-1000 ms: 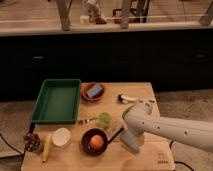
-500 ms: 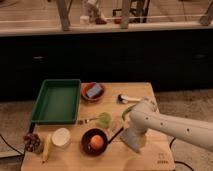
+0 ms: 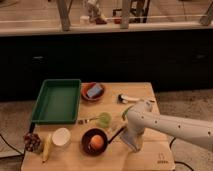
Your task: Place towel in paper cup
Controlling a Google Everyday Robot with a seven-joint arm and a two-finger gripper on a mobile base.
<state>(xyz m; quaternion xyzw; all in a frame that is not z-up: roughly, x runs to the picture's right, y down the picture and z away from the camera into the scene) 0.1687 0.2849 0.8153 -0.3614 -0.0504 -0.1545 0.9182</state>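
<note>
The towel [image 3: 94, 91] is a grey piece lying under my gripper at the front middle of the wooden table. The white paper cup [image 3: 61, 137] stands upright at the front left, beside a banana. My white arm reaches in from the right, and my gripper [image 3: 131, 142] points down at the table's front middle, just right of a dark bowl. It is right at the towel and far from the cup. Nothing shows in it.
A green tray [image 3: 57, 100] fills the back left. A dark bowl [image 3: 89, 135] holds an orange [image 3: 97, 142]. A small green cup [image 3: 104, 119], a fork [image 3: 87, 120], a banana [image 3: 47, 148], grapes [image 3: 32, 143] and a black-handled white utensil [image 3: 125, 98] lie around.
My arm has moved slightly down toward the table. The gripper stays low near the dark bowl. No object has moved.
</note>
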